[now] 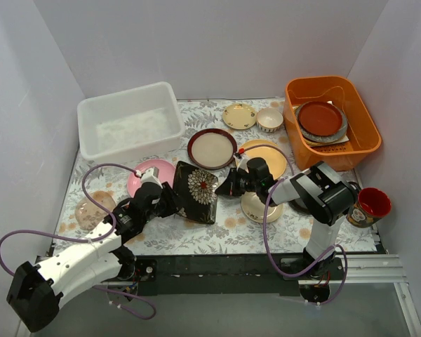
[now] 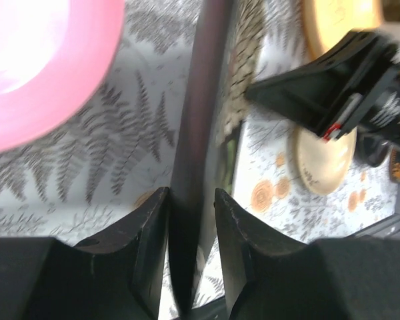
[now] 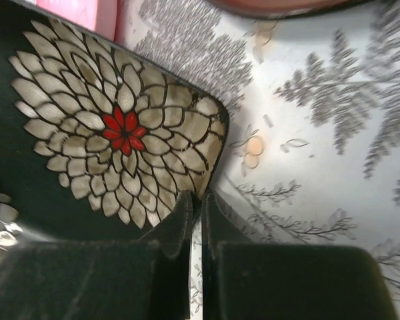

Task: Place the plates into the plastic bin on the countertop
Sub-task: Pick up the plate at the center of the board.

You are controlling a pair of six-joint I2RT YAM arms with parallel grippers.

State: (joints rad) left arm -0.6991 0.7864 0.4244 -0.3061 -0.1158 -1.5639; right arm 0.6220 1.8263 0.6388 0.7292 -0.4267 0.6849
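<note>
**Item:** black square floral plate [image 3: 113, 127], near-centre of the countertop [image 1: 196, 237], tipped up on edge.

**Step in hand:** lifting a further plate; judged so, since the orange plastic bin at far right already holds plates.

**Left gripper** [image 2: 192, 200]: clamped on the plate's left edge, one finger against each face.

**Right gripper** [image 3: 197, 200]: fingers nearly together, seemingly nipping the right rim.

**Next move, judged:** the right opens and re-grips the plate's right edge, to take it far-right to the orange bin.

**Room:** the pink plate [image 1: 154, 172] lies just beside on the left, away from that path. The dark-rimmed cream plate [image 1: 212, 148] lies close behind. The way to the bin is otherwise open.
</note>
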